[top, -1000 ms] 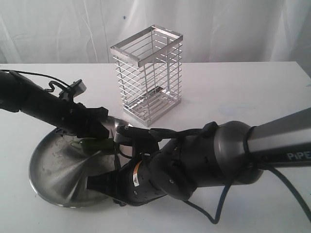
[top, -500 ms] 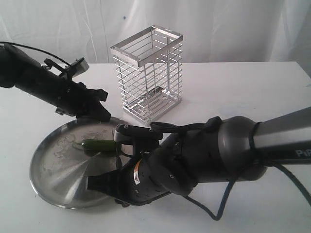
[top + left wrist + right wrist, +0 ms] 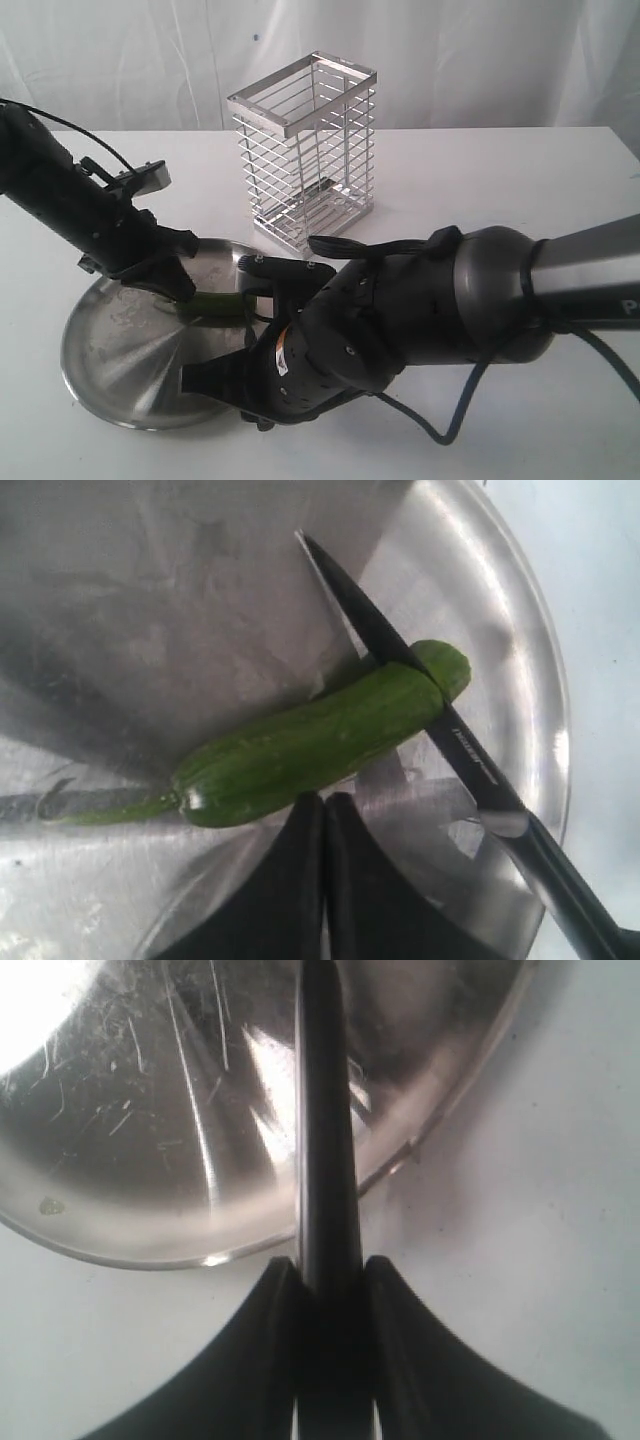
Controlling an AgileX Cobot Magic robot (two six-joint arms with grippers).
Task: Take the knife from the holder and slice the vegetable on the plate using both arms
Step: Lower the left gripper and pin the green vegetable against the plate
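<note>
- Slicing step: the right gripper (image 3: 325, 1290) is clamping the knife (image 3: 400, 660), its blade crossing the vegetable (image 3: 310, 745) on the plate (image 3: 520, 660).
- The left gripper (image 3: 325, 805), fingers together, is just beside the vegetable.
- Next move calls for downward blade pressure.

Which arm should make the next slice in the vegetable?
The right. Its hand is shut on the knife, whose blade already crosses the vegetable on the plate. The left hand is shut beside the vegetable.
</note>
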